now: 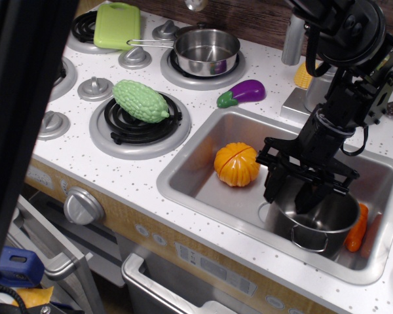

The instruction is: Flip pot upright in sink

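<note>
The shiny steel pot (316, 229) stands upright, mouth up, on the floor of the sink (206, 183) at its right front, with a wire loop handle facing the front. My black gripper (293, 195) hangs just above the pot's far-left rim. Its fingers (274, 188) are spread apart, one over the left rim and one over the pot's mouth. It looks open and holds nothing.
An orange pumpkin (237, 163) lies in the sink left of the pot, and a carrot (357, 234) is squeezed against the pot's right side. A long-handled saucepan (206, 51), a green gourd (141, 100) and an eggplant (243, 91) sit on the counter. The faucet (292, 36) stands behind. A dark post (16, 111) blocks the left foreground.
</note>
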You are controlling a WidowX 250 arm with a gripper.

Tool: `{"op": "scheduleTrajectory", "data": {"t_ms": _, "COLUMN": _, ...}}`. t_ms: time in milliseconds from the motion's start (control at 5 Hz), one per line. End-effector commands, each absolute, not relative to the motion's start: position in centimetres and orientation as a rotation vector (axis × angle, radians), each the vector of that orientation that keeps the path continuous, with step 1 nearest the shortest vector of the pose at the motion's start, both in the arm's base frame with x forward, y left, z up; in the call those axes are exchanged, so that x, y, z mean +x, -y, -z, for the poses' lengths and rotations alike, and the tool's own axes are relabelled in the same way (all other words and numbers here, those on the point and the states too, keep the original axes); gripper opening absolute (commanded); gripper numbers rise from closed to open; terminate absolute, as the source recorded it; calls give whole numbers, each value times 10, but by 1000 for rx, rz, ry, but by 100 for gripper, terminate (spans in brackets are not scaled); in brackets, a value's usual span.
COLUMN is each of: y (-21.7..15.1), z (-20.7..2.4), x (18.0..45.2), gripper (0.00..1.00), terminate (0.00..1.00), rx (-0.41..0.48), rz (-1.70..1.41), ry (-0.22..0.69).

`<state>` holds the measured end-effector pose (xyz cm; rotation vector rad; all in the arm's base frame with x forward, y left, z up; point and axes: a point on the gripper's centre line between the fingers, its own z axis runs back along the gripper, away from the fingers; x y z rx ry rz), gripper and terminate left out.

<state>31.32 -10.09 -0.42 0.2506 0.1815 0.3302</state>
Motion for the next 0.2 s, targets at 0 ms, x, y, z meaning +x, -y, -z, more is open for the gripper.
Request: {"op": "scheduleTrajectory", "data": {"t_ms": 0, "y": 104, "z": -24, "x": 323, "gripper": 100, "terminate": 100, "rx": 209, "rz": -334, "ry": -109}}
